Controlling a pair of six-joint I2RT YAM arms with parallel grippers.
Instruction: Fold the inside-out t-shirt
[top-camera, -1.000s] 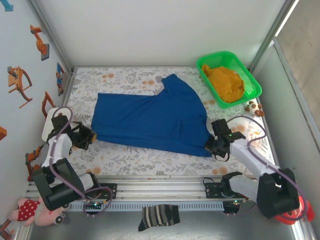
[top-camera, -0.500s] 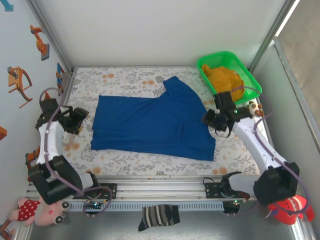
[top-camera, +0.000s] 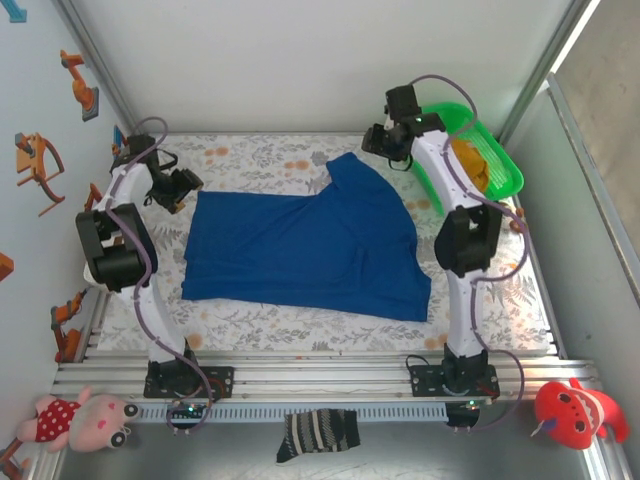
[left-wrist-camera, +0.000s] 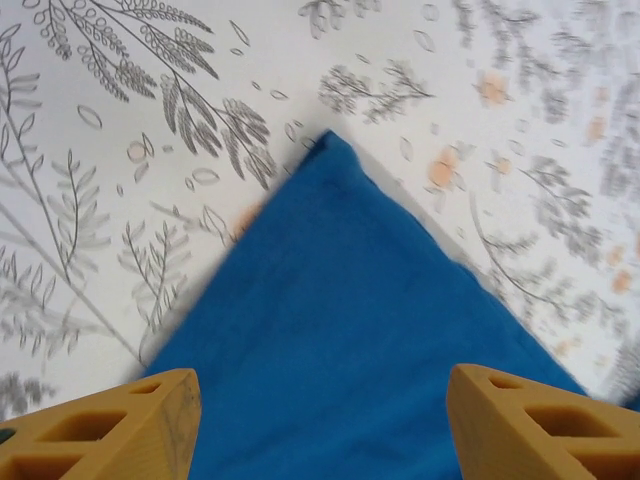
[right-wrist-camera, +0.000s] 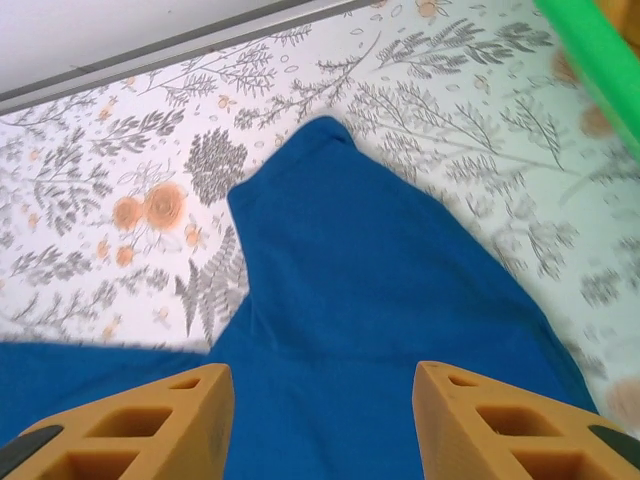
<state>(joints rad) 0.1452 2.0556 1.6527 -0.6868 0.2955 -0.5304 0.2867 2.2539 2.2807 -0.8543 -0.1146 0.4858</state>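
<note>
blue t-shirt (top-camera: 310, 240) spread flat on the tabletop (top-camera: 260, 155)
left gripper (left-wrist-camera: 322, 390) above its far-left corner, right gripper (right-wrist-camera: 322, 378) above its far sleeve; both jaws apart, empty.

Blue t-shirt (top-camera: 300, 245) — soft matt cloth; green basket (top-camera: 508, 165) — glossy plastic.

Green basket (top-camera: 510, 165), yellow garment (top-camera: 476, 166), striped sock (top-camera: 318, 433), pink plush (top-camera: 85, 420)
</note>
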